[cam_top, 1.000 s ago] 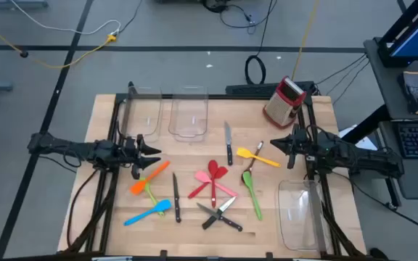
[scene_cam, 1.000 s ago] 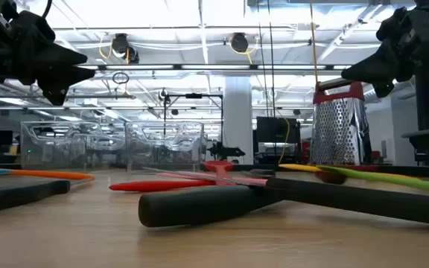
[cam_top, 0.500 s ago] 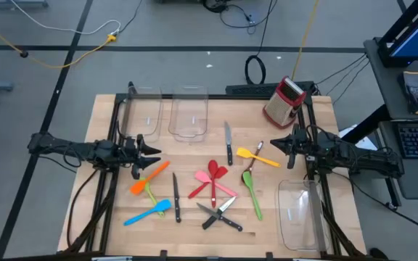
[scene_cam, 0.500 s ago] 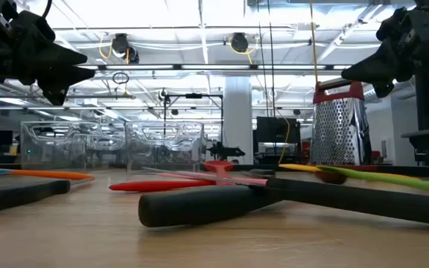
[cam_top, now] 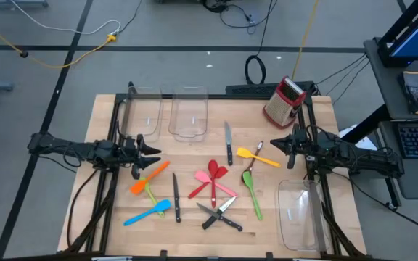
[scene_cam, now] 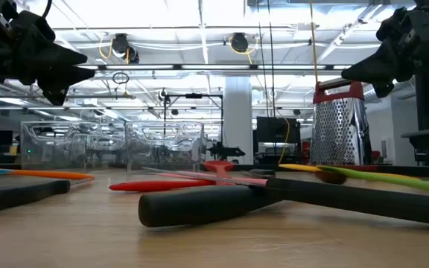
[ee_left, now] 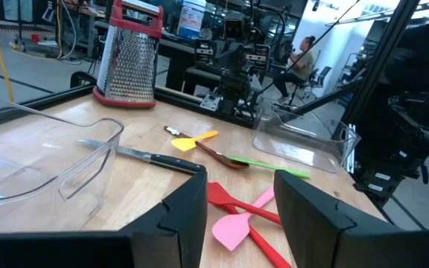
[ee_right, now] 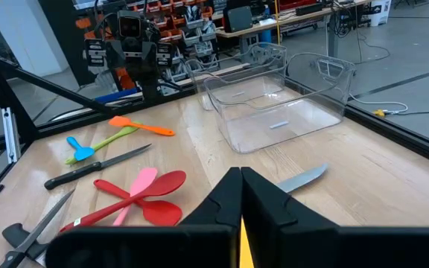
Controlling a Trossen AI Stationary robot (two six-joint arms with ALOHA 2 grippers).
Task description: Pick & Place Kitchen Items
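Pale wood table (cam_top: 115,109) fills the frame's centre, utensils scattered mid-frame within both arms' reach. My left gripper (cam_top: 156,154) hovers spread and empty above the orange plastic spatula (cam_top: 149,177); my right gripper (cam_top: 276,145), pinched closed on nothing, hangs beside the yellow spatula (cam_top: 252,154).

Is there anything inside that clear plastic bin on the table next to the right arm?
The clear bin looks empty: only bare wood shows through it. The right arm's frame crosses one side, hiding a strip.
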